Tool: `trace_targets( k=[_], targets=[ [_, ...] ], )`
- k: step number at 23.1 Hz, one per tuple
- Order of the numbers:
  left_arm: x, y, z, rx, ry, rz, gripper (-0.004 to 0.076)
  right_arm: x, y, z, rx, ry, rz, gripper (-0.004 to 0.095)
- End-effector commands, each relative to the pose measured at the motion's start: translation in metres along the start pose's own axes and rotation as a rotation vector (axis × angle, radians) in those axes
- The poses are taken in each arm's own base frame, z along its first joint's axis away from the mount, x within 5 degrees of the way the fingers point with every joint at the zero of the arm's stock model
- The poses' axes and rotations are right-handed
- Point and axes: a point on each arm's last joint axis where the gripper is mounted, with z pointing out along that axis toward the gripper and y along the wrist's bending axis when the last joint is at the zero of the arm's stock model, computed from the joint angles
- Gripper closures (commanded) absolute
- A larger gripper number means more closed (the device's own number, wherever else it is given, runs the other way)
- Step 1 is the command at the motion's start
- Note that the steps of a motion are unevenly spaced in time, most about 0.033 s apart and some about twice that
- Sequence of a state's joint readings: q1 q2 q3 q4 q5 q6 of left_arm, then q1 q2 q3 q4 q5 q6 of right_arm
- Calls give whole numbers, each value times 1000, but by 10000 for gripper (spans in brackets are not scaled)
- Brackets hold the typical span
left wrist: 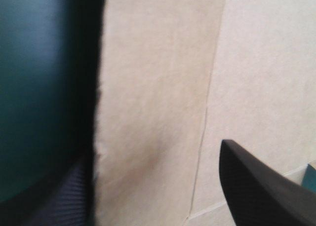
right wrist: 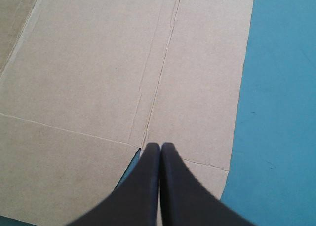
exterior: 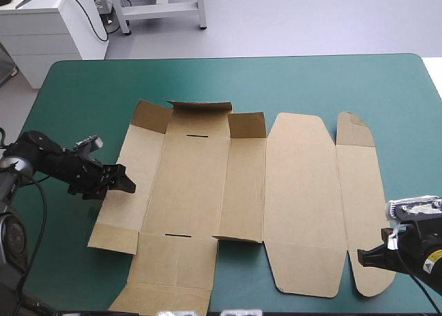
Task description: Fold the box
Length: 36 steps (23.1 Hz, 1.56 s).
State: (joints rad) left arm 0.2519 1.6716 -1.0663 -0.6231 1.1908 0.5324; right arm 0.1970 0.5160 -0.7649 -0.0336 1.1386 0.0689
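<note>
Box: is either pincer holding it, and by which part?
Nothing is held. The left pincer stands open astride the box's left edge; the right pincer is shut, tip over its near right flap.

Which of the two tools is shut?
The right tool, over the near right corner of the box, is shut; the left tool stands open at its left edge.

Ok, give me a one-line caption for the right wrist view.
Right gripper shut, its tip over a crease of the brown box, near its edge.
</note>
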Motion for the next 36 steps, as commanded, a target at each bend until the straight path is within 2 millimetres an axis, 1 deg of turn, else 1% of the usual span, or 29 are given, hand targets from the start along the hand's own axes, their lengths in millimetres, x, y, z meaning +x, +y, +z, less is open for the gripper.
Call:
trace_targets(
  k=[1, 3, 5, 8, 11, 12, 14, 16, 20, 21, 23, 25, 26, 27, 28, 29, 30, 31, 32, 33, 34, 35, 36],
  targets=[
    [-3, -27, 0, 118, 22, 19, 226, -10, 0, -5, 4, -72, -6, 929],
    [-1, -35, 4, 141, 56, 49, 226, -10, 0, -5, 6, -73, -7, 929],
    [-1, -36, 3, 147, 52, 35, 230, -10, 0, -5, 6, -73, -7, 929],
    [-1, -36, 3, 147, 55, -18, 272, -10, 0, -5, 6, -73, -7, 929],
    [-1, -36, 3, 145, 56, -26, 381, -10, 0, -5, 5, -80, -7, 929],
    [-1, -36, 3, 141, 59, -40, 436, -10, 0, -5, 5, -80, -7, 929],
    [0, -34, 3, 121, 70, -44, 561, -10, 0, -5, 5, -80, -7, 929],
    [2, -31, 4, 91, 86, -42, 731, -11, 0, -5, 5, -84, -7, 929],
    [4, -32, 1, 71, 84, -45, 731, -12, 0, -6, 2, -98, 3, 929],
    [4, -33, -1, 58, 81, -31, 731, -12, 0, -6, 0, -98, 3, 929],
    [-2, -41, -9, -2, 72, 47, 731, -13, 0, -6, 1, -114, -2, 927],
    [-22, -76, -24, -106, 25, 236, 731, -14, -1, -6, 7, -119, -10, 927],
    [-26, -88, -27, -153, 18, 297, 731, -14, -1, -6, 7, -119, -10, 927],
    [-34, -110, -33, -254, 2, 415, 731, -14, -1, -6, 7, -119, -10, 927],
    [-37, -123, -37, -315, -9, 487, 731, -14, -1, -6, 7, -119, -10, 927],
    [-42, -148, -41, -419, -38, 616, 731, -14, -1, -6, 7, -119, -10, 927],
    [-44, -162, -44, -461, -55, 687, 731, -14, -1, -6, 7, -119, -10, 927],
    [-47, -185, -48, -524, -93, 795, 731, -14, -1, -6, 7, -119, -10, 927],
    [-48, -200, -48, -570, -99, 884, 731, -14, -1, -6, 6, -120, -10, 927],
    [-51, -222, -48, -655, -123, 1019, 731, -14, 0, -6, 6, -125, -10, 927],
    [-52, -244, -41, -732, -149, 1133, 731, -15, 0, -6, 6, -127, -10, 927],
    [-53, -254, -37, -772, -175, 1181, 731, -15, 0, -6, 6, -127, -10, 927],
    [-57, -269, -27, -837, -232, 1269, 731, -15, 0, -6, 2, -126, -6, 927]
  ],
)
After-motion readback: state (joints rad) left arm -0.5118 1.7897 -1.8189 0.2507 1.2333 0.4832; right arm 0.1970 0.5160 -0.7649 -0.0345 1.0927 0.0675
